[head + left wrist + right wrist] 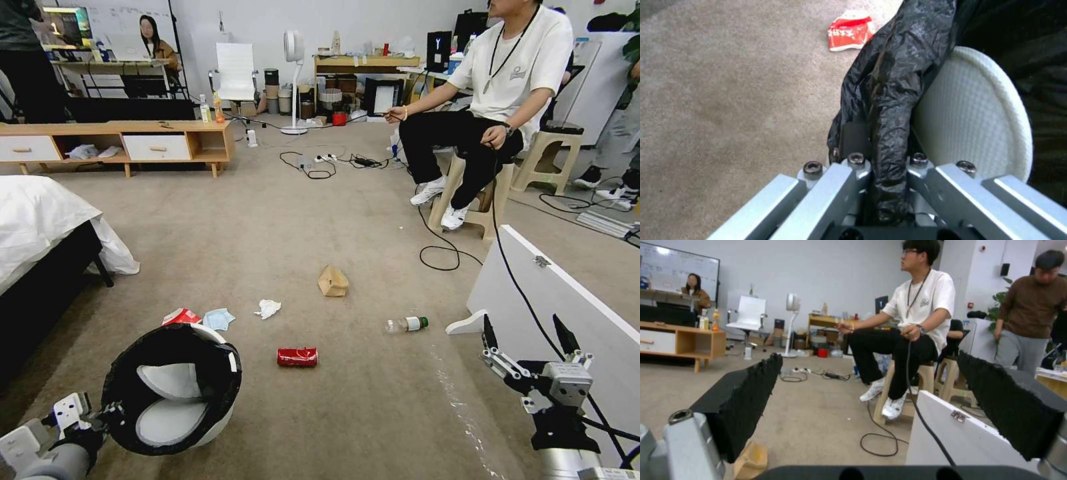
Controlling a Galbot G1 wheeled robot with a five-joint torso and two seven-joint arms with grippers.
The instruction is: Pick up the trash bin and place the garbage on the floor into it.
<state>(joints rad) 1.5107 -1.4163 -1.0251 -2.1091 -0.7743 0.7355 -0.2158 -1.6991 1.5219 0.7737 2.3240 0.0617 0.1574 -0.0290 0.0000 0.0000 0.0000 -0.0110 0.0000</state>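
The plain beige-grey short-pile carpet floor carries everything. A white board stands on edge along its right side. The small round white plastic trash bin with black bag liner and white inner flaps is lifted off the floor at the near left, tipped on its side with its mouth facing the head camera. The left pincer is clamped on the trash bin's rim; the left wrist view shows its fingers pressed together over the crinkled black liner. The right pincer hangs at the near right beside the white board, its two black fingers spread wide apart and holding nothing.

The garbage lies scattered on the floor's middle. The brown paper bag sits farthest out. The clear green-capped plastic bottle lies on its side toward the white board. The red soda can lies on its side, near the trash bin. The red-white snack wrapper and light blue face mask lie just beyond the trash bin, side by side. The white tissue wad lies near the mask.
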